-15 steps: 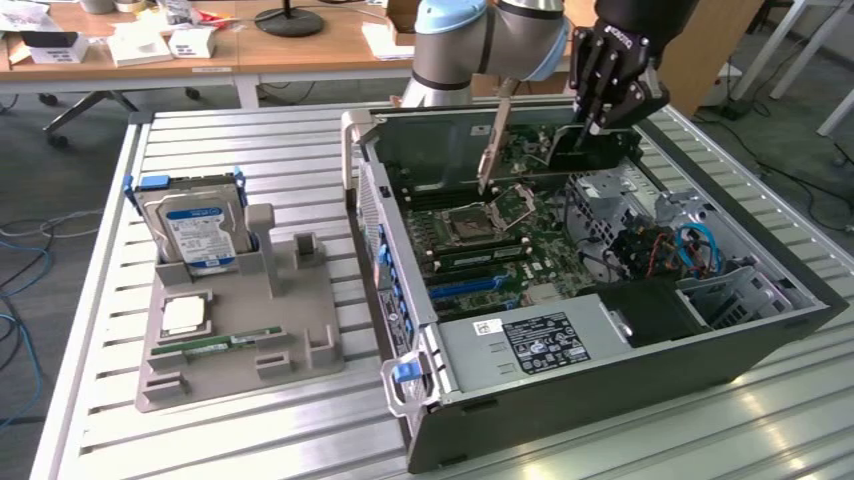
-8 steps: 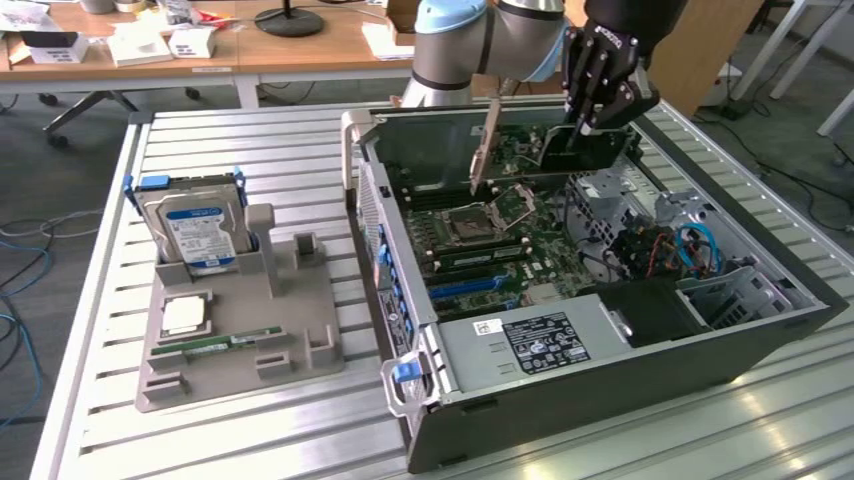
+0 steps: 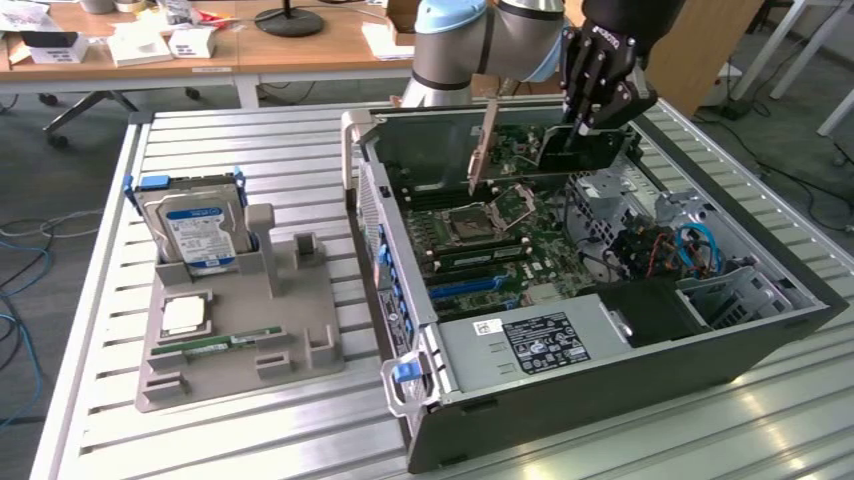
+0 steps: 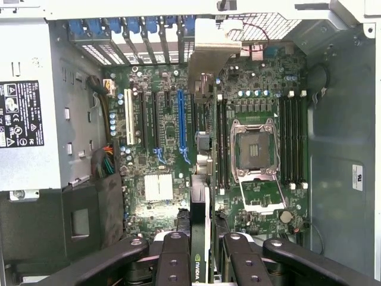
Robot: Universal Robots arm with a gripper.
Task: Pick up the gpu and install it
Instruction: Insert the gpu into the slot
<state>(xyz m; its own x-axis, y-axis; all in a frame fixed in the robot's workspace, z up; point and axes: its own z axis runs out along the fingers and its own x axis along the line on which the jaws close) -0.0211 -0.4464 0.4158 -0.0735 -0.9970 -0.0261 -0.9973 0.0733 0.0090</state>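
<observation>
Both jaws clamp gpu point(image 3: 531, 160) between them (edge-on, above motherboard point(image 4: 262, 95)).

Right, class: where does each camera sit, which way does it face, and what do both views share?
Exterior view: off the arm, looking down into the open case; arm and end effector show.
Wrist view: behind the end effector, facing the motherboard along the held gpu; its fingers show.
Shared: gpu, CPU socket, end effector.
</observation>
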